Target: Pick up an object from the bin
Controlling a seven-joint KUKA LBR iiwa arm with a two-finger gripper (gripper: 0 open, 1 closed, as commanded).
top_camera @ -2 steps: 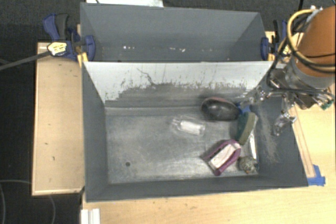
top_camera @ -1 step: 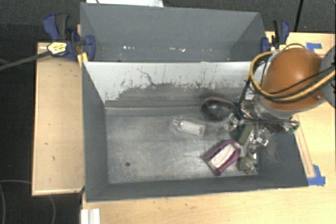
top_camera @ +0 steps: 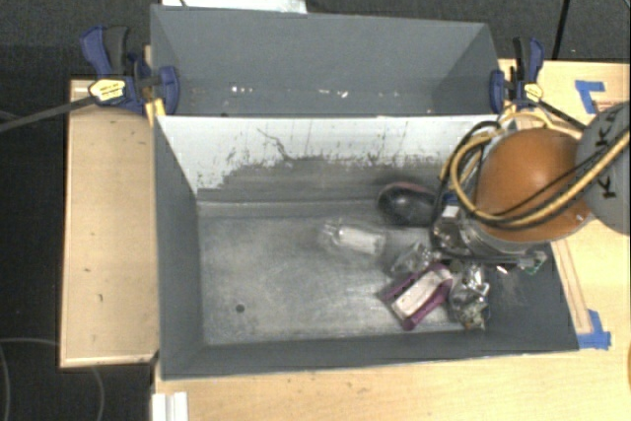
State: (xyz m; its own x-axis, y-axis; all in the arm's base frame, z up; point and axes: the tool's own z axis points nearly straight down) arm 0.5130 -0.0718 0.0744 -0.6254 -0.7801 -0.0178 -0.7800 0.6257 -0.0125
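nearest the front wall of the grey metal bin [top_camera: 177, 261] lies a flat purple and white packet [top_camera: 414, 297], set askew on the right part of the floor. just to its right sits a crumpled silvery scrap [top_camera: 473, 303], and against its upper edge a small clear wrapper [top_camera: 406, 261]. these three make a little heap. the arm [top_camera: 611, 173] comes in from the right, its round orange cover [top_camera: 518, 182] looped with yellow and black cables. below the cover the dark metal wrist [top_camera: 478, 246] hangs right over the heap, closest to the silvery scrap and the packet's right end. the jaws are down among these things; whether they are wide, narrow or holding anything i cannot tell. farther back a dark rounded object [top_camera: 404, 204] lies near the back wall, just left of the cover. a clear plastic piece [top_camera: 350, 237] lies left of the heap, apart from it, on the scuffed floor.
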